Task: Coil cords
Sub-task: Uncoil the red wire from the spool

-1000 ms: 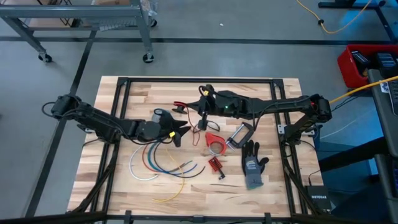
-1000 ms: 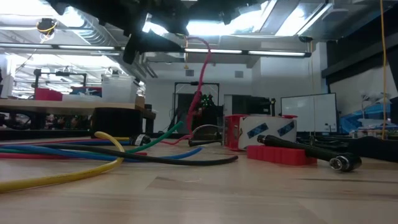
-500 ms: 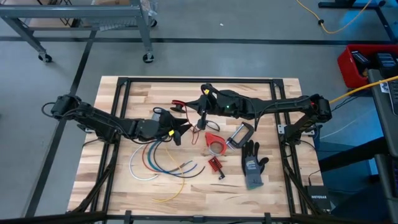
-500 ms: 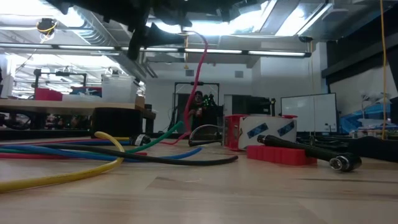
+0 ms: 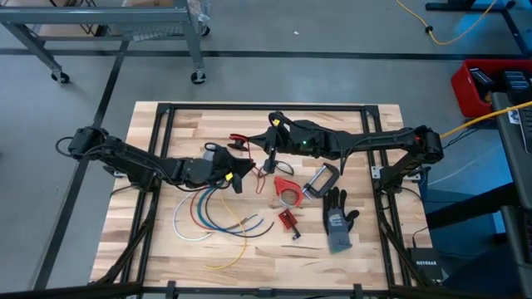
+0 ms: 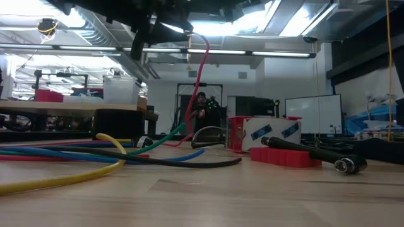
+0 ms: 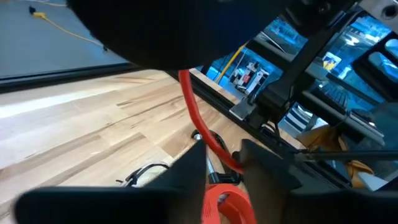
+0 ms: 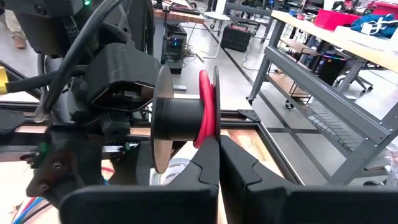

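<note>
Closure of the left gripper (image 7: 224,158) is the change to note. A second ago its jaws stood wide; they now stand narrow, with the red cord (image 7: 191,106) running between the two fingers (image 7: 186,177). The cord is not yet caught; the jaws are still closing round it.

In the high view the left gripper has barely moved and sits just beside the right gripper (image 5: 271,159). The right gripper has not shifted, and its jaws remain closed. The right wrist view shows them pressed together below a dark spool (image 8: 177,115) that carries a band of red cord. Whether they pinch the cord itself cannot be told.

In the low view the red cord rises from the table (image 5: 166,124) to the grippers overhead. A second ago it hung in a loose, kinked curve — now it runs up in a straighter, tauter line.

Judgement: the left gripper is closing on the free run of the red cord, so tension can be kept for winding. Coiling of this cord is under way but not finished. The other cords (image 5: 208,218) — white, blue, red, green, yellow — lie loose in arcs near the left arm, untouched.
</note>
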